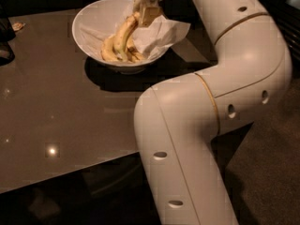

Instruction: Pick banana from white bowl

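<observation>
The white bowl (pixel 91 25) stands on the dark table near its far edge, lined with crumpled white paper. My gripper (pixel 144 12) is over the bowl's right side, shut on the upper end of the long yellow-green banana (pixel 124 34). The banana hangs tilted, its top end raised above the rim and its lower end still down among the shorter bananas (pixel 112 54) at the bowl's bottom.
The glossy brown table (pixel 61 107) spreads to the left and front. A dark object (pixel 5 41) sits at its far left edge. White paper (pixel 168 32) spills over the bowl's right rim. My arm's elbow (pixel 225 93) fills the right side.
</observation>
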Robot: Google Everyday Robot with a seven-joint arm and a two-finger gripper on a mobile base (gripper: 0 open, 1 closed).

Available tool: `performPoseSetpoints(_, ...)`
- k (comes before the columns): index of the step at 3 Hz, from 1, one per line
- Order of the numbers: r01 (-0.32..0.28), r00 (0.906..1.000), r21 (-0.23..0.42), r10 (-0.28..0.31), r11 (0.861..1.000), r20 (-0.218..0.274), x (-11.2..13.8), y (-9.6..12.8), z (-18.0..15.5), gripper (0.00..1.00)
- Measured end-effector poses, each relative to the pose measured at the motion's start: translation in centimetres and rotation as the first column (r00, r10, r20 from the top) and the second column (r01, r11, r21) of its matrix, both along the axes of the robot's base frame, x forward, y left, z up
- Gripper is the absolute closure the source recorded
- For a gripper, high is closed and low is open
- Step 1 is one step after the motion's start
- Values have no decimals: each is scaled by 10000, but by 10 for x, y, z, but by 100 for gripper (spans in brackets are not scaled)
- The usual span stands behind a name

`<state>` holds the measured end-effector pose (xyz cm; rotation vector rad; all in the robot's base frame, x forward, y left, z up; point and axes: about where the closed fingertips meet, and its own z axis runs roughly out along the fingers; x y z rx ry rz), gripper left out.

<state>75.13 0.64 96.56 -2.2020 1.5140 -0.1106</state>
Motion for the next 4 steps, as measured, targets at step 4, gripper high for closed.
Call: performPoseSetpoints(4,292,9993,2310,-339,9725,161,-15,-19,37,100)
